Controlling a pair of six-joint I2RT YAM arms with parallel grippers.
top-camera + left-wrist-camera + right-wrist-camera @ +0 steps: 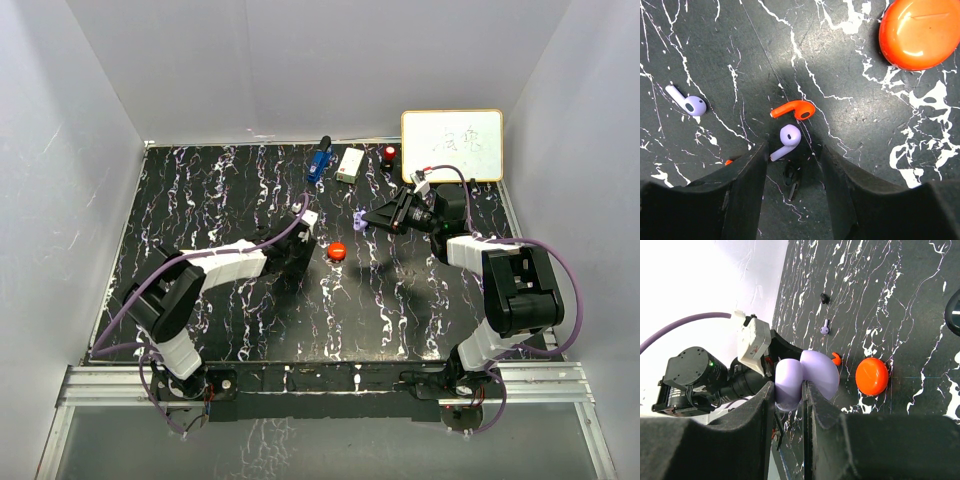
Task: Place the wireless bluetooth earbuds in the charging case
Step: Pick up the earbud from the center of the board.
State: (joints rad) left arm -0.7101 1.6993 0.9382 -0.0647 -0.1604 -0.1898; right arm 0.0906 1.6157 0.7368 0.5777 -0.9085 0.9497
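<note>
The purple charging case (807,375) hangs open above the table, one half pinched in my shut right gripper (788,390); from above it is a small purple shape (358,221). My left gripper (792,162) is low over the table and open. A black earbud (790,178) lies between its fingers, touching neither. A purple earbud (786,140) lies just past the tips, its stem by the left fingertip (757,155). An orange earbud (795,110) is beyond it and another purple earbud (690,103) lies far left. A sliver of orange (728,162) shows beside the left finger.
A round orange puck (920,32) lies closed on the table right of the earbuds, also visible from above (336,250). At the back stand a whiteboard (452,145), a white box (350,164), a blue object (319,160) and a small red-topped item (389,154). White walls enclose the table.
</note>
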